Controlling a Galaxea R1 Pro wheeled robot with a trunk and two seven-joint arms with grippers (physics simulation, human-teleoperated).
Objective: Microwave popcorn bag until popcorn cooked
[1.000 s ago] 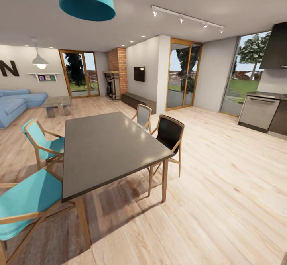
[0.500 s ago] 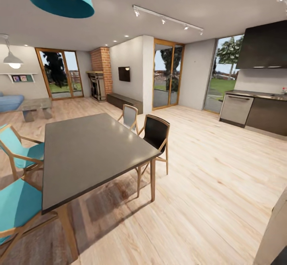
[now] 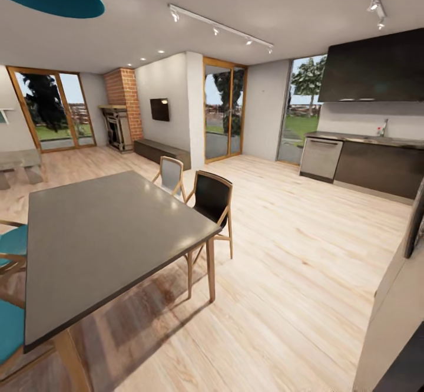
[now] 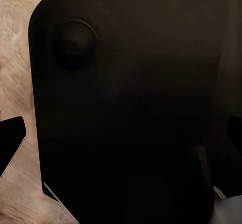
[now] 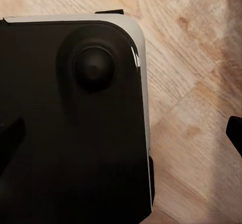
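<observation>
Best steered clear of the dark rectangular dining table (image 3: 112, 239) toward the far dark kitchen countertop (image 3: 377, 140), popcorn bag and microwave not yet made out, gripper states impossible to tell from either wrist view.

The room is seen from head height, across the dining table (image 3: 112, 233) toward the far kitchen bench (image 3: 377, 140). Both wrist views are aimed steeply down, close above the robot's dark base (image 4: 126, 108), with wooden floor (image 5: 191, 82) shared.
</observation>
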